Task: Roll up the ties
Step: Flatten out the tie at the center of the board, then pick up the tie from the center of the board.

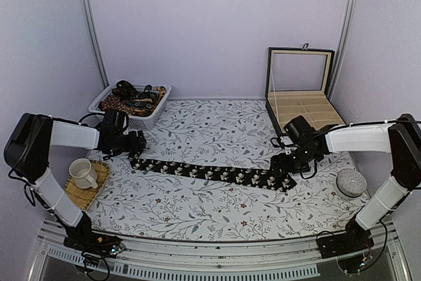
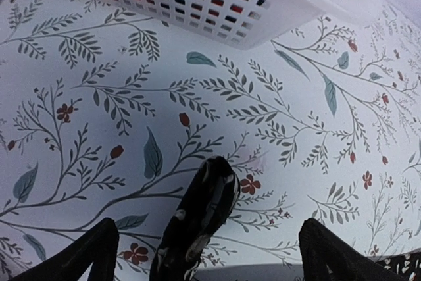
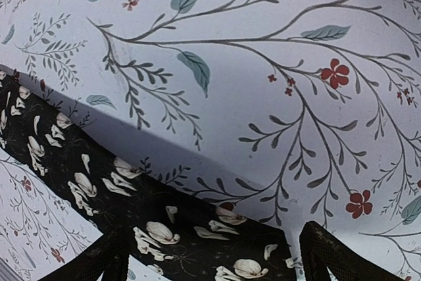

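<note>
Across the counter the black tie lies stretched flat, seemingly so rolling can begin from an end; spare ties sit in the white basket behind. At its narrow tip the left gripper stands spread, the right gripper likewise over the wide end, neither pinching. Floral paper covers the counter; the walls are plain lilac.

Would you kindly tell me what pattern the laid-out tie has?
Black tie with pale flower prints, clearest in the right wrist view.
</note>
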Robot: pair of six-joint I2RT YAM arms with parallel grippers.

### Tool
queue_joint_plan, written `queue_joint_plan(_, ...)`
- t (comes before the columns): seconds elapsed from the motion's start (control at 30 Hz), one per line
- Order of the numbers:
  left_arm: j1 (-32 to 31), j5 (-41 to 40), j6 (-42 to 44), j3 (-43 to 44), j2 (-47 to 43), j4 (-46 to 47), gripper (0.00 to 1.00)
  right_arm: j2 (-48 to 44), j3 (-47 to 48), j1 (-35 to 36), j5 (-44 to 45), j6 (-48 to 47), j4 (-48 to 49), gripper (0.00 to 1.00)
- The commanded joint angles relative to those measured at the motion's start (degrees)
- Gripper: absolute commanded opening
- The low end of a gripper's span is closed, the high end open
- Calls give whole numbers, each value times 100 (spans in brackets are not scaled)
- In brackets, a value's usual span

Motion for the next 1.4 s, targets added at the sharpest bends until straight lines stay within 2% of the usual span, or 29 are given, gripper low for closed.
queue_joint_plan(0.0, 189, 143, 114, 362, 402, -79, 93, -357, -192, -376, -362, 106, 250, 90)
queue_joint_plan(0.17, 221, 359, 126, 543, 747, -50, 87, -303, -379, -675, -803, 121, 445, 90)
queue_joint_plan(0.33, 228, 571, 126, 546, 828, 8, 79, -131, -431, -689, -1342, 82, 533, 89)
queue_joint_plan(0.4, 225, 616, 158, 545, 855, 10, 74, -79, -456, -687, -1508, 41, 536, 85)
queue_joint_plan(0.47, 228, 635, 170, 558, 912, -3, 72, -42, -480, -689, -1578, -14, 536, 81)
queue_joint_plan(0.53, 227, 652, 180, 569, 973, 1, 61, -35, -518, -688, -1617, -34, 545, 77)
queue_joint_plan(0.67, 229, 631, 155, 563, 1070, 1, 55, 51, -550, -685, -1657, -48, 545, 72)
queue_joint_plan(0.73, 239, 609, 145, 563, 1089, 8, 48, 109, -548, -687, -1676, -69, 549, 68)
queue_joint_plan(0.8, 247, 599, 129, 569, 1081, 10, 38, 161, -545, -685, -1694, -78, 550, 58)
queue_joint_plan(0.87, 255, 613, 122, 615, 1068, 11, 22, 176, -547, -681, -1669, -93, 561, 48)
queue_joint_plan(0.93, 253, 638, 111, 689, 1032, 5, 4, 192, -537, -681, -1645, -96, 562, 33)
queue_joint_plan(0.97, 247, 663, 109, 740, 1007, -17, 0, 190, -524, -681, -1639, -104, 567, 26)
queue_joint_plan(1.1, 194, 796, 49, 1005, 716, -113, 0, 93, -476, -673, -1526, -114, 580, 1)
queue_joint_plan(1.13, 167, 824, 35, 1099, 629, -132, 0, 56, -459, -673, -1480, -114, 595, 0)
queue_joint_plan(1.23, -33, 812, 135, 1628, 430, -314, 0, -84, -358, -672, -1270, -97, 591, 2)
queue_joint_plan(1.27, -148, 772, 207, 1991, 411, -392, 0, -132, -291, -672, -1207, -97, 582, 15)
queue_joint_plan(1.3, -274, 753, 298, 2328, 419, -495, 0, -195, -228, -672, -1174, -97, 596, 33)
queue_joint_plan(1.37, -605, 762, 511, 2938, 457, -582, 0, -402, -85, -671, -1267, -97, 678, 55)
